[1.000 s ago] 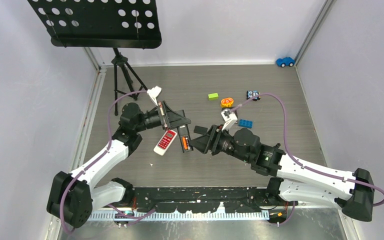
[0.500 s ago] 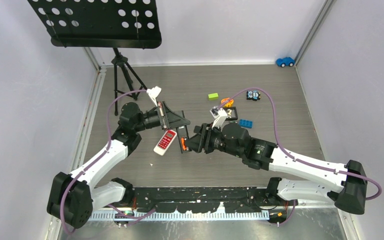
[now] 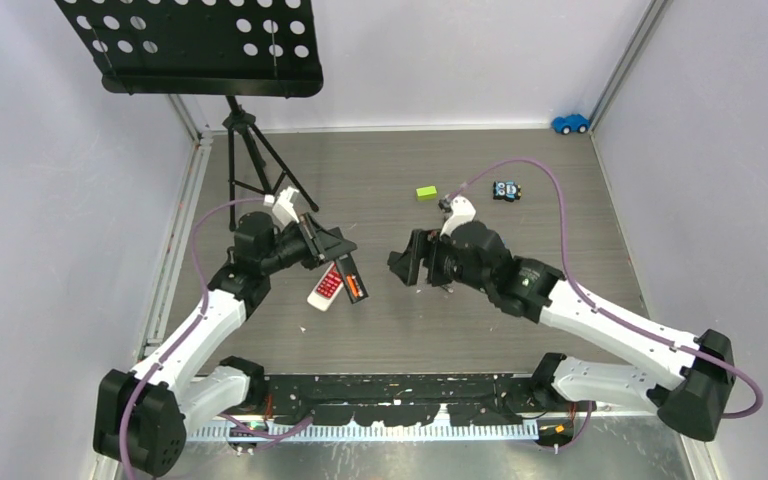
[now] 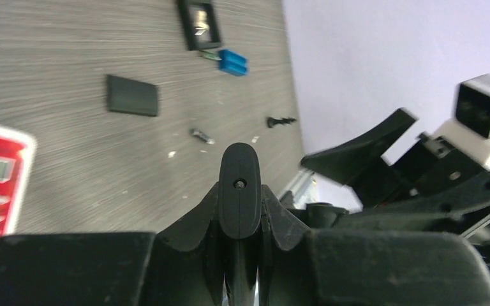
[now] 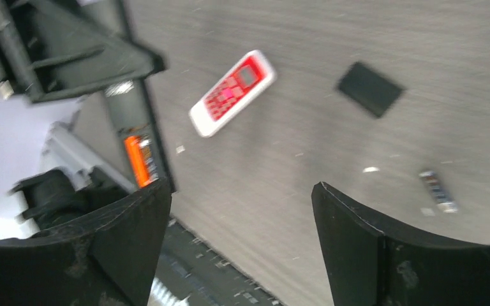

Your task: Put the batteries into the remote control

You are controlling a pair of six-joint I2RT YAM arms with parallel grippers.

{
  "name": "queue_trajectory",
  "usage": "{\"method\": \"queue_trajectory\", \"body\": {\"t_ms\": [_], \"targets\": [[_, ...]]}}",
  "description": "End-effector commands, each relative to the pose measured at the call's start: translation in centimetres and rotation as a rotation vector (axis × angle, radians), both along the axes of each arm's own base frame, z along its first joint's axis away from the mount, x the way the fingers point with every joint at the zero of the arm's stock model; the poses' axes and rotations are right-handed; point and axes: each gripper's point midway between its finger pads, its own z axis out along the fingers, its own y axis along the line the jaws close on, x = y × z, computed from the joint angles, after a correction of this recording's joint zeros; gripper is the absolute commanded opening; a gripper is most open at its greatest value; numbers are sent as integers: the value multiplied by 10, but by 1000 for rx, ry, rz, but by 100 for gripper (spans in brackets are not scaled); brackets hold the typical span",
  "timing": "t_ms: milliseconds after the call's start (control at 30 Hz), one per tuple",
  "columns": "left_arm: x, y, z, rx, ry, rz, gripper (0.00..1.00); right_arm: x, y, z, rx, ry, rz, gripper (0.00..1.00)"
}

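No text, brand or number can be read anywhere. The red and white handset (image 5: 233, 92) shows rows of keys and a small screen, but the marks on them are too blurred to make out. The same holds for the pale printing on the grey battery (image 5: 438, 189) lying well to the right of the handset in the right wrist view, and for the orange battery (image 5: 134, 159) set in the black remote (image 5: 145, 137) just to its left there, whose dark label marks are only smudges.
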Motion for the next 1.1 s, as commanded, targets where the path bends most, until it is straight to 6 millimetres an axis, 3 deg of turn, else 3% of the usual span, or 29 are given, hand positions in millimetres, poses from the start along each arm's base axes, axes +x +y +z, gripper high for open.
{"method": "queue_trajectory", "body": {"t_ms": [0, 100, 200, 367, 600, 933, 1067], "targets": [[10, 27, -23, 109, -8, 145, 0, 45, -42, -26, -284, -25, -69, 87], [13, 36, -23, 136, -24, 186, 0, 72, -49, -55, -424, -20, -35, 83], [12, 38, -23, 154, -26, 189, 0, 95, -45, -80, -572, -61, 66, 92], [14, 37, -17, 155, -37, 182, 0, 118, -38, -126, -799, -42, 256, 93], [17, 36, -15, 159, -38, 167, 0, 119, -24, -165, -898, 30, 519, 87], [15, 39, -6, 165, -29, 157, 0, 114, -24, -185, -891, 78, 690, 83], [9, 47, 1, 193, -59, 182, 0, 121, -27, -197, -931, 94, 693, 80]]}}
